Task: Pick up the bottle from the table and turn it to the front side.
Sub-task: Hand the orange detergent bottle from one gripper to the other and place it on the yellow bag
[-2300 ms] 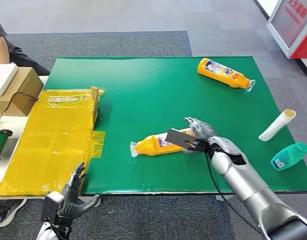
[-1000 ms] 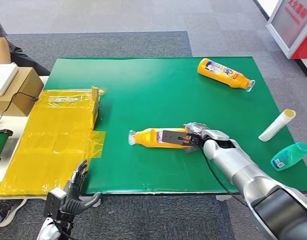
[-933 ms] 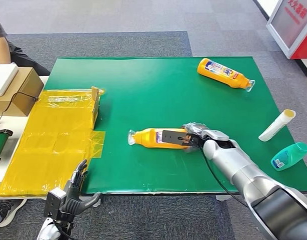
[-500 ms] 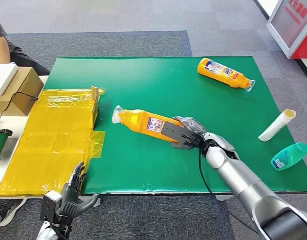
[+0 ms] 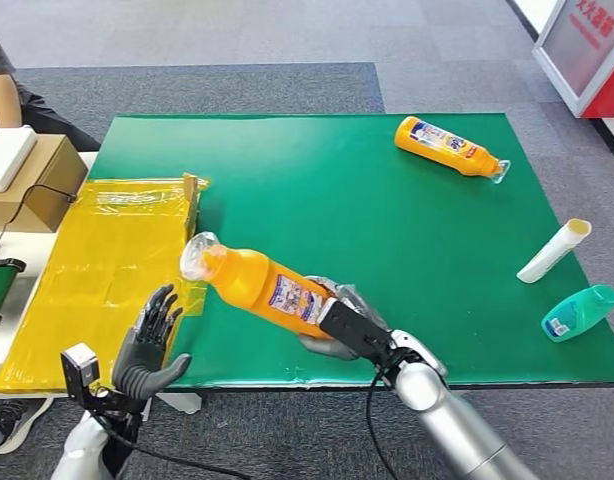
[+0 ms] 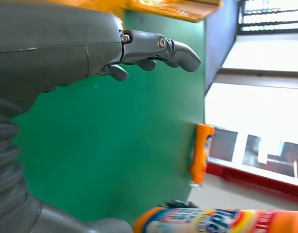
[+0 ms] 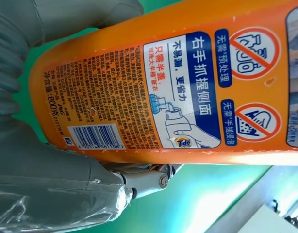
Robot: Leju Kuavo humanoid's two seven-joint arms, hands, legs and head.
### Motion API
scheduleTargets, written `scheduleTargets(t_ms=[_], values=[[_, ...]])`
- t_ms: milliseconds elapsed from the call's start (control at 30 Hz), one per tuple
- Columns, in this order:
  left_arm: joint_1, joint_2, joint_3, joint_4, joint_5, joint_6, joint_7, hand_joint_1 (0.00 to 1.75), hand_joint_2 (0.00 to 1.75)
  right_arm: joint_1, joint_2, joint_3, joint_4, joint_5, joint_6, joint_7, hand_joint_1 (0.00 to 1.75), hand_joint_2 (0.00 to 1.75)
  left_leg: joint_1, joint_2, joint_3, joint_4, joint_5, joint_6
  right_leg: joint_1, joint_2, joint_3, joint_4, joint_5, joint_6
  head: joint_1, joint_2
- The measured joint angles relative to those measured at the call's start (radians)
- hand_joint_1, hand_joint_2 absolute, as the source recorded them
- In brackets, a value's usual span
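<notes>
- Right robot hand (image 5: pixel 342 325) grips orange bottle (image 5: pixel 262 285) at its base — cap toward 10 o'clock, lifted off worktop (image 5: pixel 349 190).
- Glossy rigid plastic, likely slippery; a mid-body hold would balance better.
- Left robot hand (image 5: pixel 147 340) spread, holding nothing.

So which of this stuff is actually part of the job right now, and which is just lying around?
In the job:
- orange bottle, lifted off the green table, barcode label facing the right wrist camera
- right hand, gripping its base
- left hand, open near the table's front edge

Lying about:
- second orange bottle
- white tube
- teal bottle
- yellow sheet
- cardboard box
</notes>
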Motion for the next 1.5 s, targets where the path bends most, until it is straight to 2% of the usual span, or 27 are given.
scheduleTargets(t_ms=[367,467,600,800,1100,1367,1400,1500], values=[[-0.017,0.008,-0.028,-0.034,0.014,-0.003,0.009,0.0,1.75,0.028,0.025,0.004,0.0,-0.008,-0.001,-0.007,1.75,1.75,0.0,0.0,0.0,0.0,0.0,0.0,0.0,0.0,0.0,0.0,0.0,0.0,0.0,0.0],[-0.021,0.013,-0.041,-0.036,0.033,-0.045,0.006,0.0,1.75,0.03,0.027,0.004,0.001,-0.016,0.011,-0.01,1.75,1.75,0.0,0.0,0.0,0.0,0.0,0.0,0.0,0.0,-0.001,0.0,0.0,0.0,0.0,0.0],[-0.052,0.037,-0.088,-0.036,0.098,-0.175,0.008,0.0,1.75,0.031,0.048,0.018,0.018,-0.022,0.037,-0.041,1.75,1.75,0.0,0.0,0.0,0.0,0.0,0.0,0.0,0.0,-0.001,0.0,0.0,0.0,0.0,0.0],[-0.117,0.087,-0.172,-0.036,0.108,-0.252,0.036,0.0,1.75,0.02,0.084,0.064,0.056,-0.014,0.046,-0.059,1.75,1.75,0.0,0.0,0.0,0.0,0.001,-0.001,0.0,0.0,0.0,0.0,0.001,0.0,0.0,0.0],[-0.167,0.145,-0.307,-0.036,0.099,-0.33,0.006,0.0,1.75,-0.033,0.122,0.123,0.125,0.012,0.046,-0.051,1.75,1.75,0.0,0.0,0.0,0.0,0.001,-0.001,0.0,0.0,-0.001,0.0,0.001,-0.001,0.0,0.0],[-0.184,0.177,-0.356,-0.036,0.081,-0.337,-0.006,0.01,1.75,-0.058,0.142,0.161,0.177,0.023,0.041,-0.049,1.75,1.75,0.0,0.0,0.0,0.0,0.001,-0.001,0.0,0.0,-0.001,0.0,0.001,-0.001,0.0,0.0],[-0.186,0.18,-0.362,-0.036,0.072,-0.333,-0.008,0.29,1.75,-0.061,0.144,0.164,0.186,0.023,0.039,-0.049,1.75,1.75,0.0,0.0,0.0,0.0,0.001,-0.001,0.0,0.0,-0.001,0.0,0.001,-0.001,0.0,0.0],[-0.19,0.185,-0.372,-0.036,0.052,-0.302,-0.013,1.59,1.75,-0.079,0.153,0.171,0.23,0.024,0.033,-0.048,1.75,1.75,0.0,0.0,0.0,0.0,0.001,-0.001,0.0,0.0,-0.001,0.0,0.001,-0.001,0.0,0.0]])
